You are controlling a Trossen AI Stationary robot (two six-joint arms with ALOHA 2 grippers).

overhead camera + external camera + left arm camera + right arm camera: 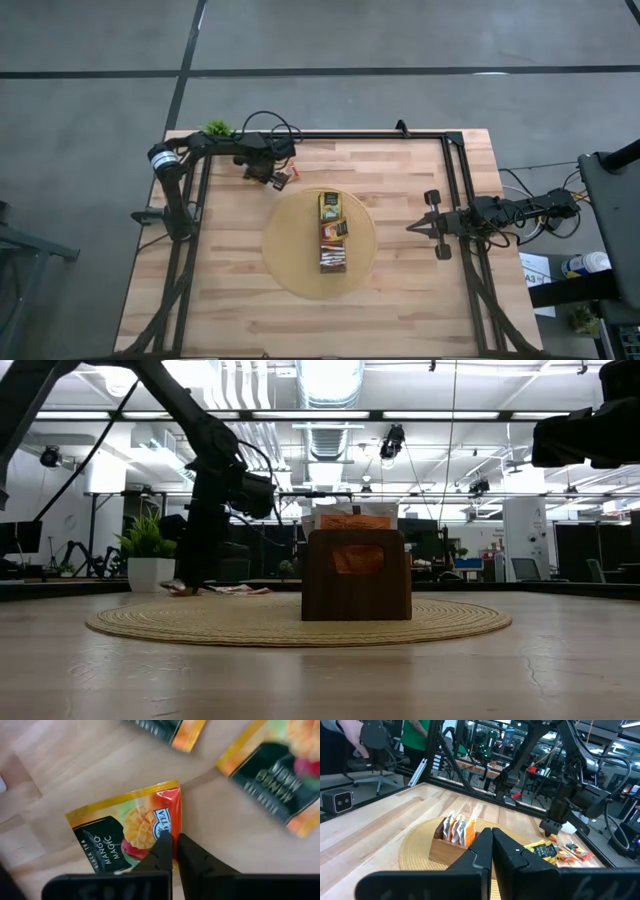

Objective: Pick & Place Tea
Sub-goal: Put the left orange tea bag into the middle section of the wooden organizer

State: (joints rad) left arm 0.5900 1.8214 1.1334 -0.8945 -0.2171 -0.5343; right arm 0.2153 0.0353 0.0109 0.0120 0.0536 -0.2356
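Your left hand (174, 851) has its fingers pinched on the edge of a Mango Magic tea sachet (127, 832), which lies flat on the bench (420, 300) just beyond the round woven mat (290, 250), among other loose sachets (272, 767). That edge grip likely suits lifting it toward the wooden tea box (333, 233) on the mat. Your right hand (412, 227), clenched empty, waits beside the mat.
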